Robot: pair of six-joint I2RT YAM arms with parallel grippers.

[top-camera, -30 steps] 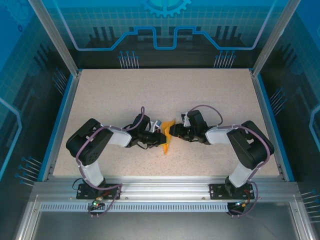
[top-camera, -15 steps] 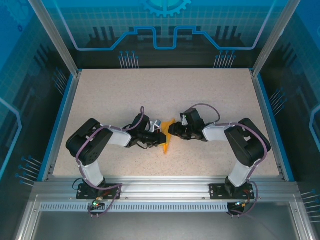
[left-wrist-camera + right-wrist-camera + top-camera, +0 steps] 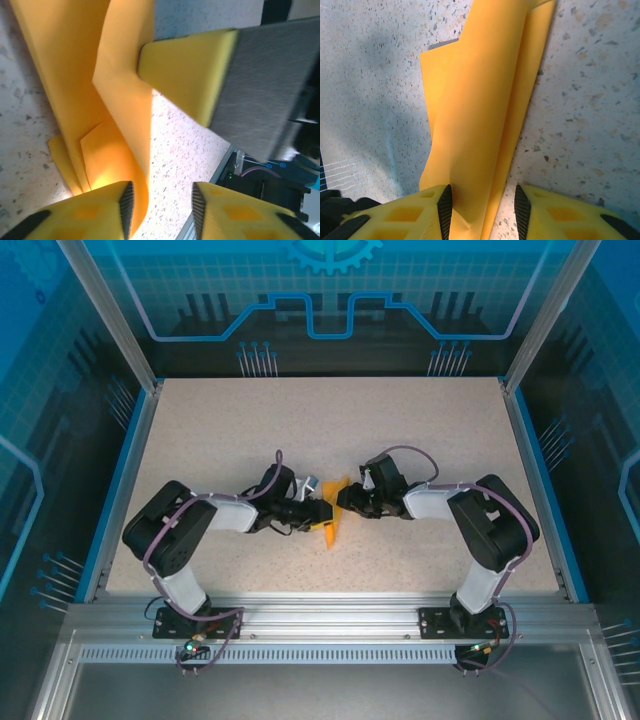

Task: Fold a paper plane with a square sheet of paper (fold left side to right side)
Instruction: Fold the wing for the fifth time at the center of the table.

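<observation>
The paper (image 3: 334, 521) lies near the middle of the speckled worktop (image 3: 420, 430), a little toward the near edge. It is folded into a narrow orange strip running roughly front to back, with 1 flap lifted off the surface. The 2 arms reach inward from either side and meet over it, the left end effector (image 3: 319, 512) at its left edge and the right end effector (image 3: 346, 501) at its right.

From the left wrist, the left end effector (image 3: 162, 202) has its jaws apart, with bare worktop showing in the gap. The curled lower edge of the paper (image 3: 122, 95) bends in beside the finger (image 3: 85, 215) on the left of that view; I cannot tell whether it touches the pad. Further up, a yellow fingertip (image 3: 185, 75) of the right end effector presses against the edge of the raised flap.

From the right wrist, the right end effector (image 3: 480, 200) also has its jaws apart. The paper (image 3: 475, 100) runs up between them as a long folded strip, 2 layers showing, the upper one bulging upward. It lies against the finger (image 3: 410, 215) on the left of that view. A sliver of worktop shows between it and the other finger, so the jaws straddle it rather than pinch it.
</observation>
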